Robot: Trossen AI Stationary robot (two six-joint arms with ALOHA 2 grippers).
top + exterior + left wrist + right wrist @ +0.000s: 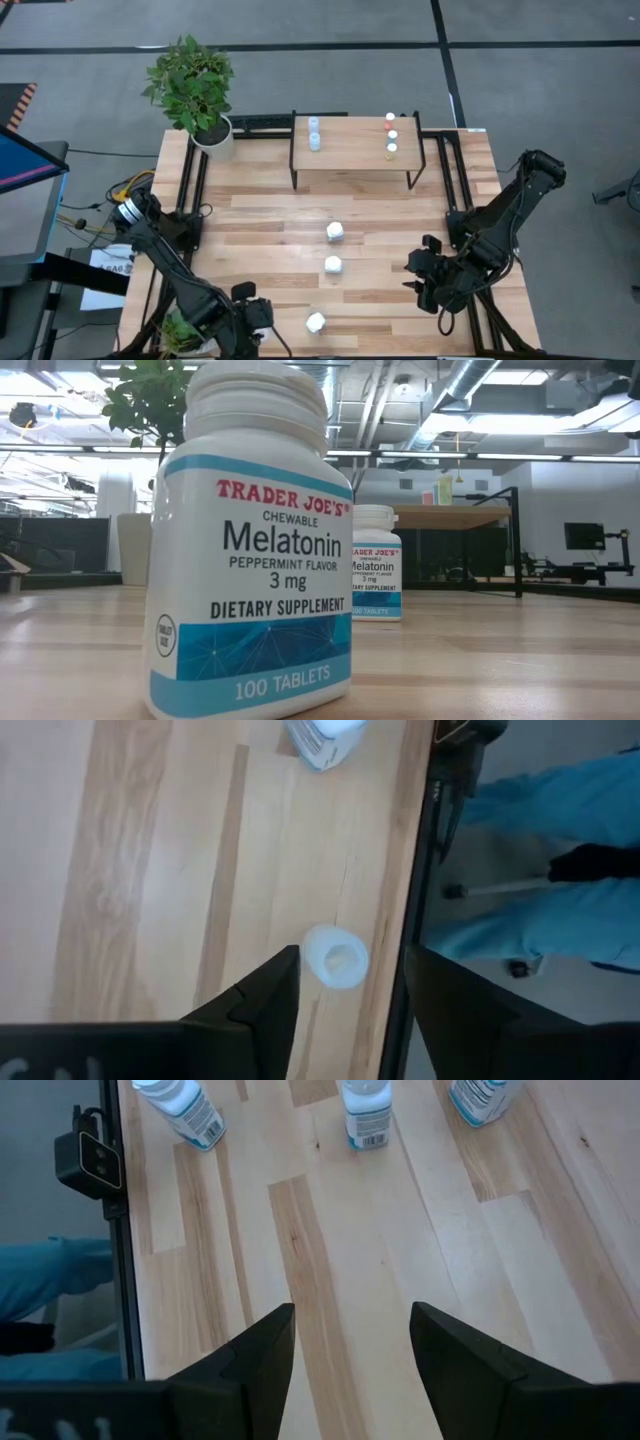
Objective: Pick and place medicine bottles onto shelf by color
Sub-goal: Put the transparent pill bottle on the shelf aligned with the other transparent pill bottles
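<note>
- left end effector down at the near-left corner of the counter, fingers spread, nothing pinched; a small white cap-like object sits on the wood between the fingertips, close to the counter edge
- right end effector well above the near-right part of the counter, fingers spread and empty, bare wood between them
- three chunky white bottles stand out on the counter in a loose line: near one, middle one, far one; well apart from both end effectors in the high view
- low view: near bottle fills the frame, label reads Melatonin; a second one upright behind it
- shelf at the far middle of the counter, light board on black legs
- on the shelf left side: two pale bluish bottles just beside each other
- on the shelf right side: three small bottles in a row, farthest reddish, nearest yellowish
- potted plant at the far-left corner
</note>
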